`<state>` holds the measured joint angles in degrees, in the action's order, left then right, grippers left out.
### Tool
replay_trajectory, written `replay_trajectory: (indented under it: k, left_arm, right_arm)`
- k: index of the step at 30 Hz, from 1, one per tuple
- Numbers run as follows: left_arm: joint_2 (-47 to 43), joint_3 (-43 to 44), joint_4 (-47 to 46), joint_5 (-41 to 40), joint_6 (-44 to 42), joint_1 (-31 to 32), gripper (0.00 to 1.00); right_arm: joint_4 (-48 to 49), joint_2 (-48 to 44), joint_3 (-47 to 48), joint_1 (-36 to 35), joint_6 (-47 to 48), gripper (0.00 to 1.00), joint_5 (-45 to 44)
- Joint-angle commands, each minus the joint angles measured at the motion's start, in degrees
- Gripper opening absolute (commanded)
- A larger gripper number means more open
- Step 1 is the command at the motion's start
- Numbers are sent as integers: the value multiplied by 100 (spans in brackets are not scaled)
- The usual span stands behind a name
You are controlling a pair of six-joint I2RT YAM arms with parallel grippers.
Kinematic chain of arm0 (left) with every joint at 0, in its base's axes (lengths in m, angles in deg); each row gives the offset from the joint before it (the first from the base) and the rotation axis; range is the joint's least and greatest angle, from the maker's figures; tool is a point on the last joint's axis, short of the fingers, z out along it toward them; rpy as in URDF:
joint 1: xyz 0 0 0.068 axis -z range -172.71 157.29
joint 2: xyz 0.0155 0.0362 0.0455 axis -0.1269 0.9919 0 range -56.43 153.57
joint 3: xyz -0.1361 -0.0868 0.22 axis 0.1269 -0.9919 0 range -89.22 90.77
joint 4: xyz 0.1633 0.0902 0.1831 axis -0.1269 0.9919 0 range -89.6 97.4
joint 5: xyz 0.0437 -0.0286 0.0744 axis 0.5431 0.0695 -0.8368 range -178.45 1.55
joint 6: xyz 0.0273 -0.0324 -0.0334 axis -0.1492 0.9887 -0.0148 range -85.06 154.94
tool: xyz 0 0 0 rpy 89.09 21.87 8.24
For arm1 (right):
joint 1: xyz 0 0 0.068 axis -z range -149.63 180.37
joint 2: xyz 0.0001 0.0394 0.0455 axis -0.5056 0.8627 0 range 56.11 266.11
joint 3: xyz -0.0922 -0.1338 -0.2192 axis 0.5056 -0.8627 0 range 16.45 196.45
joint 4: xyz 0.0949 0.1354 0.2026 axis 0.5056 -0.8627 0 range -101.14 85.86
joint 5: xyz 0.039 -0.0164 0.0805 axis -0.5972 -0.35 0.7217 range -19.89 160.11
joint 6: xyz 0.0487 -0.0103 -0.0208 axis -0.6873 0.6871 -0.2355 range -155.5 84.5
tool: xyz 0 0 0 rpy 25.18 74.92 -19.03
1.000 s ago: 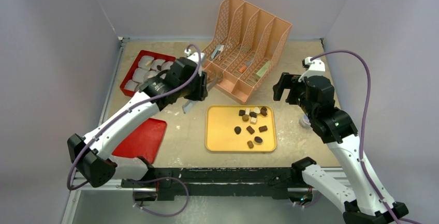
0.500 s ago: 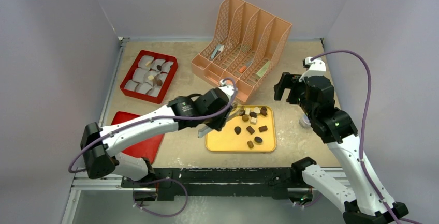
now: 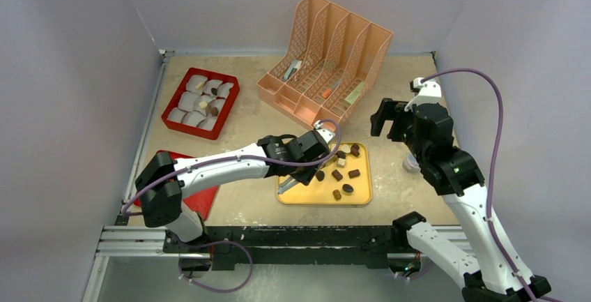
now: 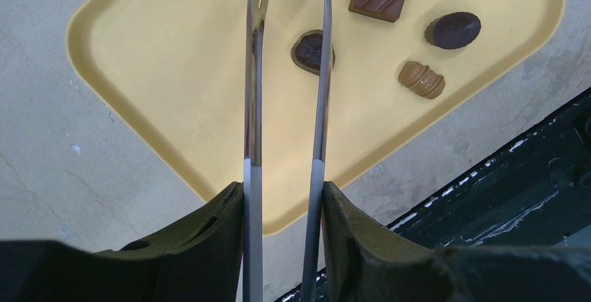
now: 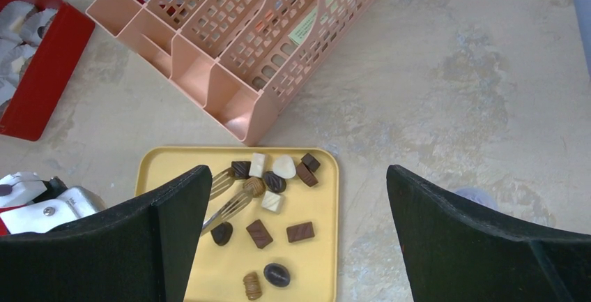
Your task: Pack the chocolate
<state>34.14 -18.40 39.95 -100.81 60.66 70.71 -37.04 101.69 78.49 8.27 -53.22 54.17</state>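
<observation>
The chocolate lies loose on a yellow tray near the middle of the table's near edge. Dark, caramel and cream pieces crowd the tray's far edge, and a few sit apart toward its near edge.

My left gripper is pinching a pair of metal tongs, one pad against each blade. The blades stand apart and reach out over the tray. In the wrist view the right blade crosses a dark oval piece; I cannot tell how high the tips hang above it.

My right gripper hovers over the table's right side, spread wide and holding nothing.

At the far left corner a red box holds white cup liners. A peach file rack stands at the far edge.

I judge the risks to lie in the pinch. If the oval sits off-centre between the blades, closing may flick it across the smooth tray. In the crowded row the tips could catch two pieces, and too hard a squeeze would mark one.
</observation>
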Motion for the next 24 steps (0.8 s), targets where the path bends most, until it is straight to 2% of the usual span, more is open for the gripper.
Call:
replay_trajectory:
  k: [1,19,22,24]
  left_arm:
    - [-1,193,-455,50,-135,13,40]
    - [310,208,-721,67,-167,57,40]
    - [306,272,-656,3,-148,70,36]
    - [249,352,-544,-121,-104,110,28]
  right_arm:
    - [109,-63,187,14,75,97,-126]
    - [136,-76,106,14,83,97,-156]
    - [136,-75,98,14,75,98,-155]
    - [136,-69,89,14,68,98,-154]
